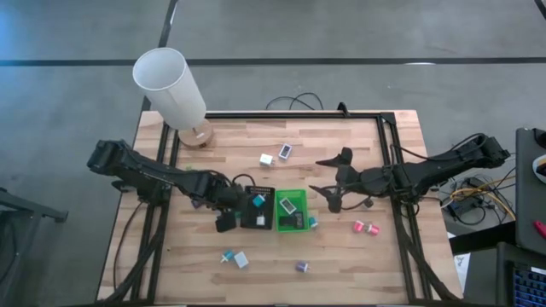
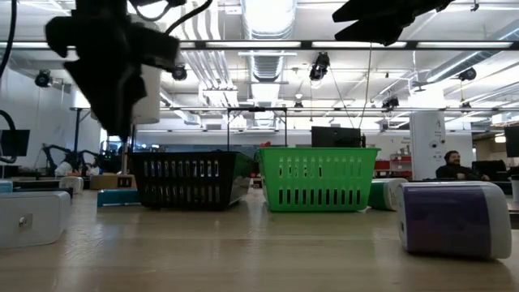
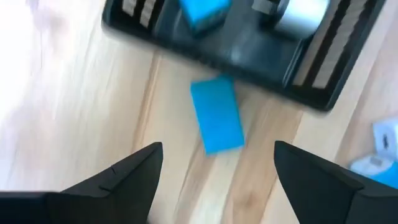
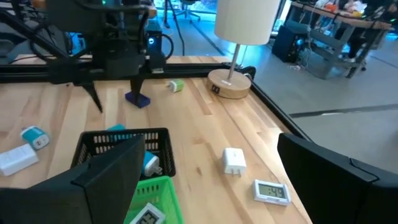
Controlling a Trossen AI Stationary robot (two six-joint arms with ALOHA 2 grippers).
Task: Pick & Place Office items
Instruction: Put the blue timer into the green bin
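Our left gripper point(image 3: 214, 171) hangs spread above the blue block point(image 3: 216, 122) beside the black tray point(image 3: 311, 93); light, rigid, slick — we'd pinch its long sides.

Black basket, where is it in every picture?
High view: black basket in the table's middle, left of the green basket.
Low view: black basket left of centre, beside the green basket.
Left wrist view: black basket along the top; no green basket.
Right wrist view: black basket lower left, next to the green basket.
Shared landmark: the green basket.
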